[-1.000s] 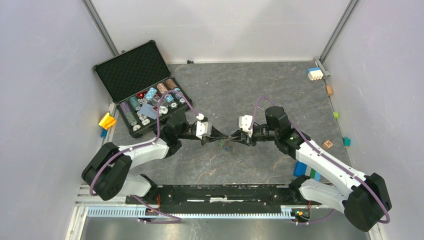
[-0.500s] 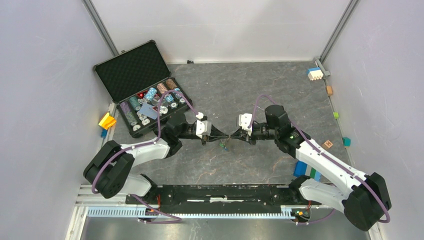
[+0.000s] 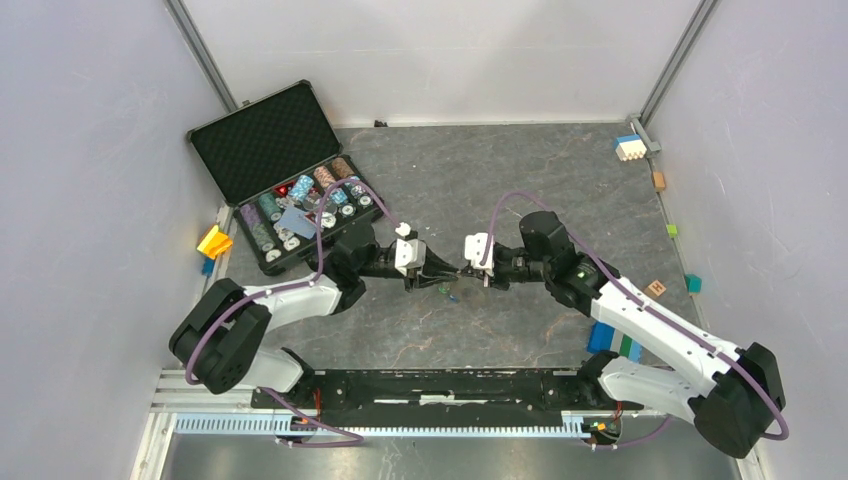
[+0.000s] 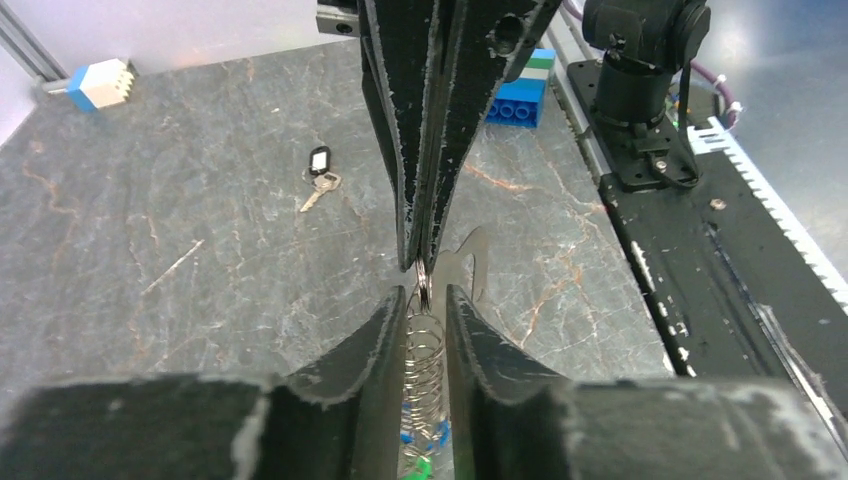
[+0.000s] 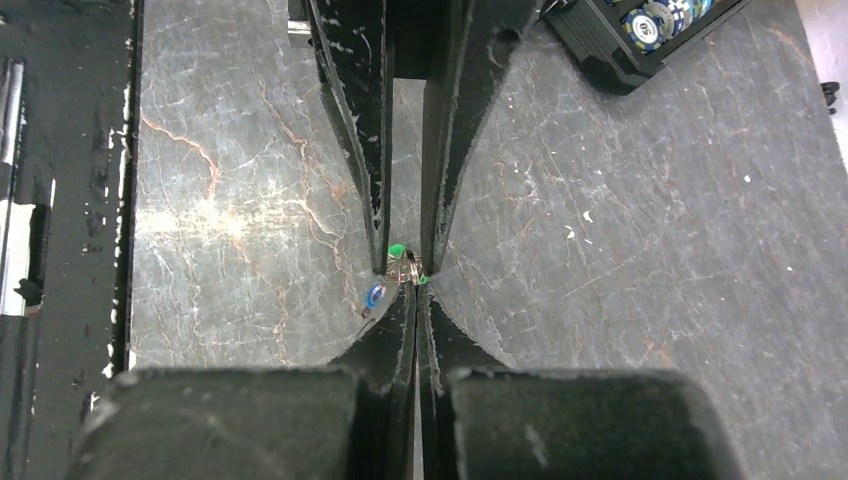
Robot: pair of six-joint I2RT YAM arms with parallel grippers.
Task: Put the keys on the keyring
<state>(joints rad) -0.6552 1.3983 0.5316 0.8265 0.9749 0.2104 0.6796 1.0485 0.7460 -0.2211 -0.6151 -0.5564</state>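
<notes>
The keyring (image 4: 424, 345), a thin wire loop with a coiled stretch, hangs in the air between my two grippers at the table's middle. My right gripper (image 5: 414, 288) is shut on the ring's end. My left gripper (image 4: 427, 295) stands open, and the coil lies in the gap between its fingers (image 5: 355, 100). Keys with a blue tag (image 5: 376, 294) and a green tag (image 5: 397, 249) dangle from the ring. Another key with a black tag (image 4: 320, 162) lies loose on the table. In the top view the left gripper (image 3: 451, 270) and right gripper (image 3: 466, 272) meet tip to tip.
An open black case of poker chips (image 3: 290, 185) stands at the back left. Blue and green blocks (image 3: 610, 342) lie by the right arm's base. A white and blue block (image 3: 629, 147) is at the far right corner. The black front rail (image 3: 440, 385) runs along the near edge.
My left gripper has opened round the keyring's coil. My right gripper has shut on the ring, and both grippers have stayed in about the same place.
</notes>
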